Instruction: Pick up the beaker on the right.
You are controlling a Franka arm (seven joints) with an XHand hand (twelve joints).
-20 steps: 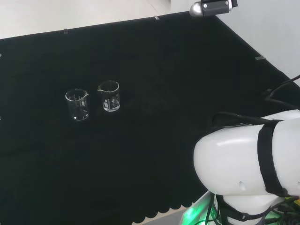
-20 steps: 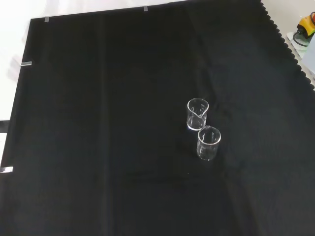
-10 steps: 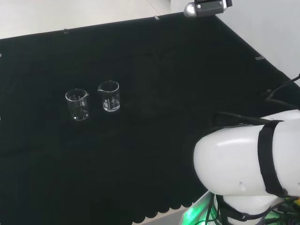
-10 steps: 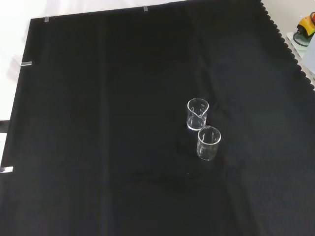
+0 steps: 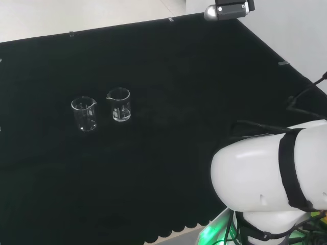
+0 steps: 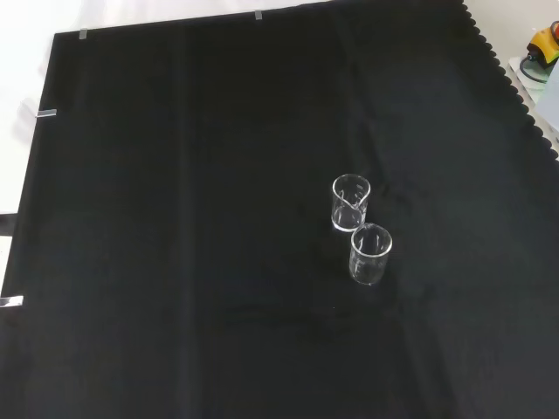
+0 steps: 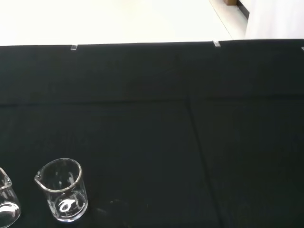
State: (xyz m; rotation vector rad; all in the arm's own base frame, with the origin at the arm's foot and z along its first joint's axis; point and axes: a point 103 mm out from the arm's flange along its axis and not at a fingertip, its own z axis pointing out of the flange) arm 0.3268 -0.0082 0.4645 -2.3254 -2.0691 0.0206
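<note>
Two clear glass beakers [image 5: 101,112], black cloth [image 5: 163,61], white arm link [image 5: 265,178]

Two clear beakers stand upright on the black cloth [image 6: 175,218]. The farther beaker [image 6: 350,202] stands just beside the nearer beaker [image 6: 369,253].

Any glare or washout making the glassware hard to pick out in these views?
Head view: both beakers, left one and right one, read by bright rims against the black cloth. Front view: the same, faint highlights on the walls; floor beyond the cloth is washed out. Wrist view: top band blown out white; one beaker shows clearly.
</note>
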